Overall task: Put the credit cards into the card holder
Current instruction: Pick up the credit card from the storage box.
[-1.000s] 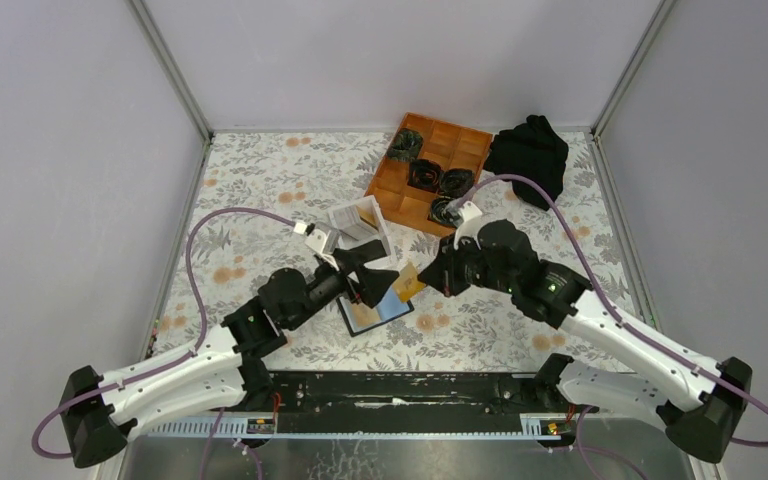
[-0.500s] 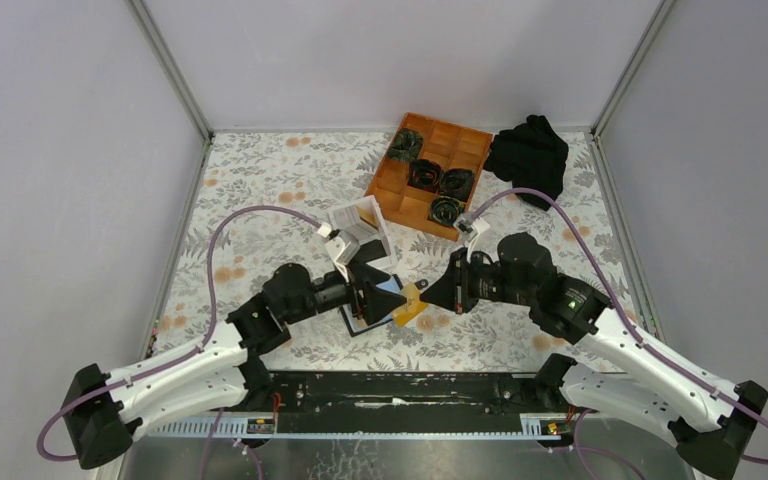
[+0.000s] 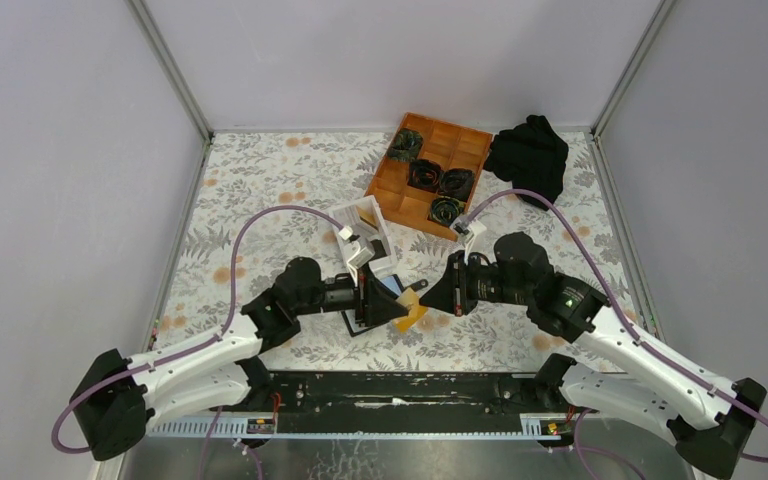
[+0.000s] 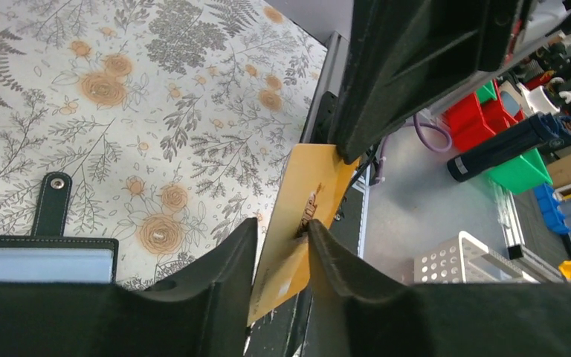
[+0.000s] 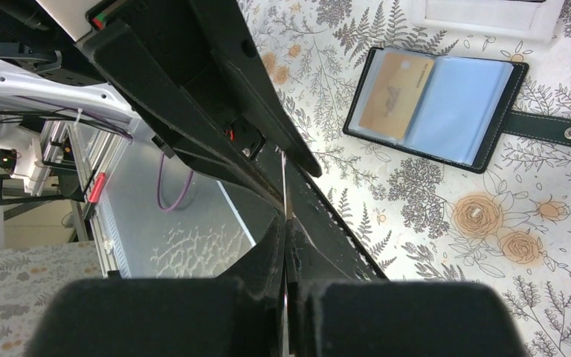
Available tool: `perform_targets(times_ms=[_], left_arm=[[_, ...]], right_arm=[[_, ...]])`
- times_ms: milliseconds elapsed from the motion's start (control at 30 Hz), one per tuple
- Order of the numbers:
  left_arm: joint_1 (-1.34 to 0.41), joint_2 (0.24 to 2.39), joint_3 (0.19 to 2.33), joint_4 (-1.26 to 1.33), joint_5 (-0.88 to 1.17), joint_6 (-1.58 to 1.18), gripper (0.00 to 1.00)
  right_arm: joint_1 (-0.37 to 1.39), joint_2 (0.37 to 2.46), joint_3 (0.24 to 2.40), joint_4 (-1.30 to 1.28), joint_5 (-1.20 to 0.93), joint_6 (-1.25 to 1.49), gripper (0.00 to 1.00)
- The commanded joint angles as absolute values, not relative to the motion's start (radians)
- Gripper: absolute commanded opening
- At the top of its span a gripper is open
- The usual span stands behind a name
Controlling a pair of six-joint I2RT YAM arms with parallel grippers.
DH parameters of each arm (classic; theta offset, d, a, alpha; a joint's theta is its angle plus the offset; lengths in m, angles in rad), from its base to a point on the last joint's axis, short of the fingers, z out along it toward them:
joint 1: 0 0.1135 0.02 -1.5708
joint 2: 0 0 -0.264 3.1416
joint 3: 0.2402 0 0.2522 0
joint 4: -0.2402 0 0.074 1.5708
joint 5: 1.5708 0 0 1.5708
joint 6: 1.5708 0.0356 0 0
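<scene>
Between the two grippers, raised above the table [image 3: 260, 200], the orange-tan card [image 4: 308, 190] hangs in mid-air just beside the card holder [image 5: 457, 104]. The holder lies open and flat, with a second tan card [image 5: 395, 95] already in one sleeve and its other page showing light blue. The right gripper [image 5: 284, 223] is clenched on one end of the raised card, which shows edge-on between its fingers. The left gripper [image 4: 282, 229] straddles the other end with its jaws apart, not yet pinching. The step in hand looks like a handover to the left arm. To do it well, the left jaws should meet both faces squarely and seat firmly before the right lets go. Enough card should stay proud of the fingertips to lead into a sleeve, and a skewed pinch may twist the card or let it slip.
</scene>
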State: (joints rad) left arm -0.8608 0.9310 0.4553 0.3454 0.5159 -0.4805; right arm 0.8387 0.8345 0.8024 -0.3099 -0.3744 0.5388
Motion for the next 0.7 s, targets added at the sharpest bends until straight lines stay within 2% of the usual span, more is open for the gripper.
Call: perform_targets(times_ms=[0,133,300,333,400,500,600,667], left_arm=[[-0.833,0.927,0.434,0.485,0.612,-0.525,0.3],[-0.814,0.958,0.429,0.535,0.659,-0.561,0.0],[-0.797,0.989,0.418,0.591,0.699,-0.598,0.0],[-0.796,0.992,0.417,0.597,0.702,-0.602,0.0],[-0.793,0.996,0.417,0.601,0.705,-0.606,0.0],[-0.783,0.994,0.421,0.591,0.68,-0.604,0.0],[-0.777,0.973,0.417,0.579,0.597,-0.605,0.0],[-0.776,0.957,0.409,0.573,0.516,-0.612,0.0]], right_arm=[[0.841,0.838,0.816,-0.305,-0.401,0.526,0.0],[0.834,0.844,0.829,-0.313,-0.382,0.519,0.0],[0.81,0.85,0.846,-0.331,-0.362,0.498,0.02],[0.802,0.85,0.849,-0.329,-0.361,0.497,0.08],[0.793,0.848,0.857,-0.331,-0.338,0.486,0.29],[0.792,0.835,0.871,-0.356,-0.242,0.454,0.51],[0.792,0.791,0.848,-0.338,-0.176,0.448,0.61],[0.793,0.761,0.82,-0.297,-0.159,0.46,0.63]])
